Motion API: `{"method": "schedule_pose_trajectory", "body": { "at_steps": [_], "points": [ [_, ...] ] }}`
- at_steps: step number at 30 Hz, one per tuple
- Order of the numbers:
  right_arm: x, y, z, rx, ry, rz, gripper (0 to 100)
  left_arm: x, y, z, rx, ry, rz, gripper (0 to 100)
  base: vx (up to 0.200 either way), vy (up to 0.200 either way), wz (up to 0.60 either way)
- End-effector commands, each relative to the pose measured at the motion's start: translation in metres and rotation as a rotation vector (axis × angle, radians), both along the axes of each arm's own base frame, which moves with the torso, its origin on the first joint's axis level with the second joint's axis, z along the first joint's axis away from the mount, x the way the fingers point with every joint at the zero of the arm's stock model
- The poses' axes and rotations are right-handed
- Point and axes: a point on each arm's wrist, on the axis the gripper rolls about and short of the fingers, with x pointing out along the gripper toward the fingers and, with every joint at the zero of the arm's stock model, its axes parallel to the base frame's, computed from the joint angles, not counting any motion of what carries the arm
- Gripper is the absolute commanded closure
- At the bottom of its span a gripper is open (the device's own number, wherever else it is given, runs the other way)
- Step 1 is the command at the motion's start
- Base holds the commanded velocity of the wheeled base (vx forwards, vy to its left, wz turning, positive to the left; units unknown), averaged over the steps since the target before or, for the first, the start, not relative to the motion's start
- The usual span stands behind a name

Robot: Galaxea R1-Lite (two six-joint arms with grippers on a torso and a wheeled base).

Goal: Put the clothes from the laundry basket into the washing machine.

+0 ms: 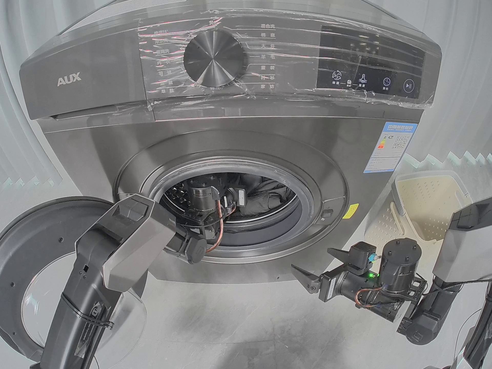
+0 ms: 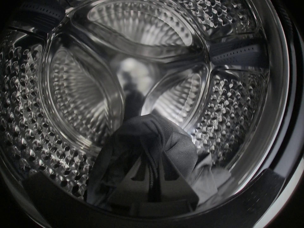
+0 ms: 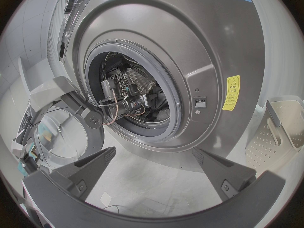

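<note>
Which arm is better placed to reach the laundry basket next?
Right: the right hand hangs open outside, near the laundry basket; the left hand is inside the washing machine drum, holding a dark garment.

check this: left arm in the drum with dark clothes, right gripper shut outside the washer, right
No: the right gripper is open, fingers wide apart in the right wrist view. The rest holds: outside the washing machine, left arm in the drum with dark clothes.
</note>
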Motion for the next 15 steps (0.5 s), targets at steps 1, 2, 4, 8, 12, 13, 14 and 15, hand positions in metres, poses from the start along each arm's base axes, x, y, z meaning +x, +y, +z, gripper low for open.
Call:
{"method": "schedule_pose_trajectory", "body": {
  "at_steps": [1, 2, 4, 8, 12, 13, 14, 15],
  "points": [
    [0.0004, 0.0004, -0.0003, 0.001, 0.001, 0.000, 0, 0.0192, 0.0015, -0.0131, -0.035, -0.041, 0.050, 100, 0.000, 0.000, 0.00],
    [0.0004, 0.0004, -0.0003, 0.001, 0.001, 0.000, 0, 0.0218, 0.0023, -0.0134, -0.040, -0.049, 0.059, 100, 0.000, 0.000, 0.00],
    [0.0004, 0.0004, -0.0003, 0.001, 0.001, 0.000, 0, 0.0242, 0.0031, -0.0152, -0.043, -0.054, 0.067, 100, 0.000, 0.000, 0.00],
    [0.0004, 0.0004, -0.0008, 0.000, 0.002, 0.000, 0, 0.0239, 0.0033, -0.0165, -0.041, -0.050, 0.067, 100, 0.000, 0.000, 0.00],
    [0.0005, 0.0005, -0.0012, -0.001, 0.003, 0.000, 0, 0.0230, 0.0019, -0.0143, -0.042, -0.053, 0.064, 100, 0.000, 0.000, 0.00],
    [0.0005, 0.0004, -0.0012, -0.001, 0.003, -0.001, 0, 0.0217, 0.0006, -0.0143, -0.041, -0.050, 0.061, 100, 0.000, 0.000, 0.00],
    [0.0003, 0.0003, -0.0018, -0.003, 0.006, 0.000, 0, 0.0206, 0.0002, -0.0158, -0.038, -0.044, 0.059, 0, 0.000, 0.000, 0.00],
    [0.0003, 0.0003, -0.0018, -0.003, 0.006, 0.000, 0, 0.0196, -0.0002, -0.0160, -0.038, -0.041, 0.058, 0, 0.000, 0.000, 0.00]
  ]
}}
